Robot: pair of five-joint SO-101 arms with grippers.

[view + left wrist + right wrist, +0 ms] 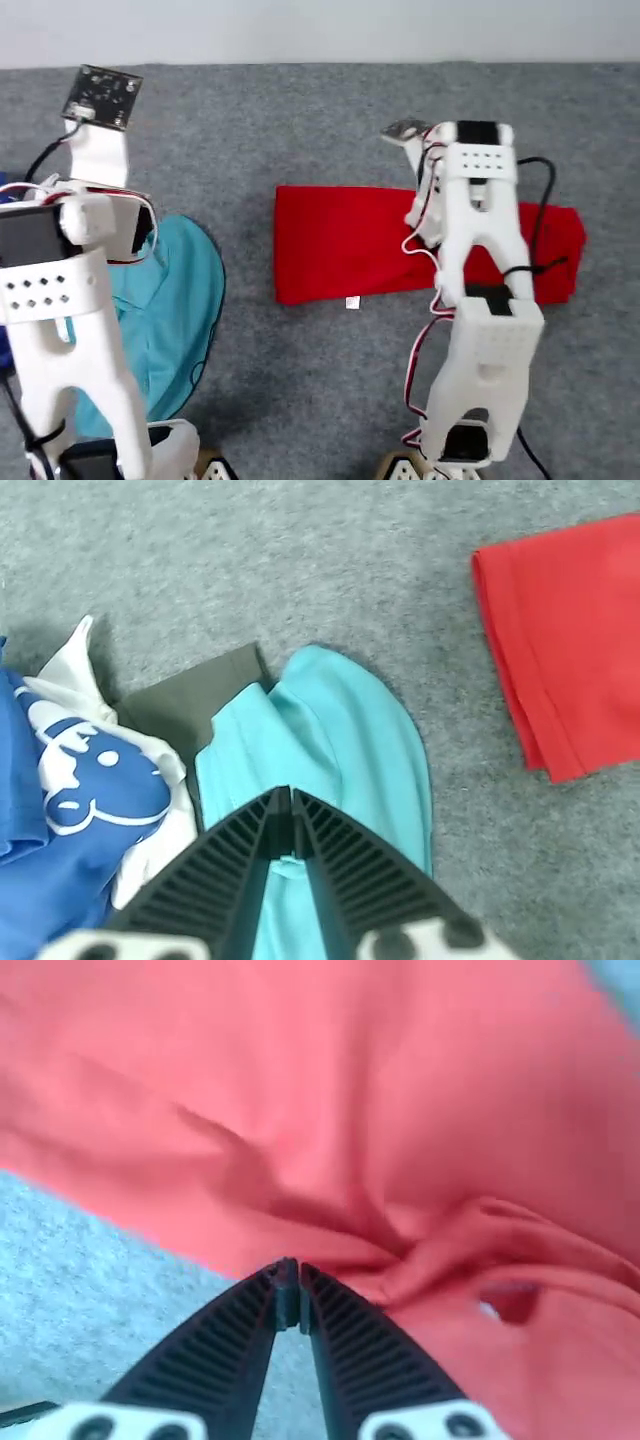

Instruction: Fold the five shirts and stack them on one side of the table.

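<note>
Grey carpet (330, 400); red shirt (340, 245) partly behind right arm (480, 250); left pincer (290, 802) closed, empty; right pincer (288, 1278) closed, grip unclear.

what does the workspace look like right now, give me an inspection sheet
surface: grey carpet, looks flat.
job's things: red shirt folded into a long strip at centre; teal shirt, olive shirt, white shirt with blue print and blue shirt heaped at one side, unfolded.
clutter: nothing seen.
grippers: left gripper shut above the teal shirt; right gripper shut at the red shirt's edge, a pinch cannot be told.
cables: wires along the arms; black cable crosses the red shirt.
surroundings: pale wall behind the table.
</note>
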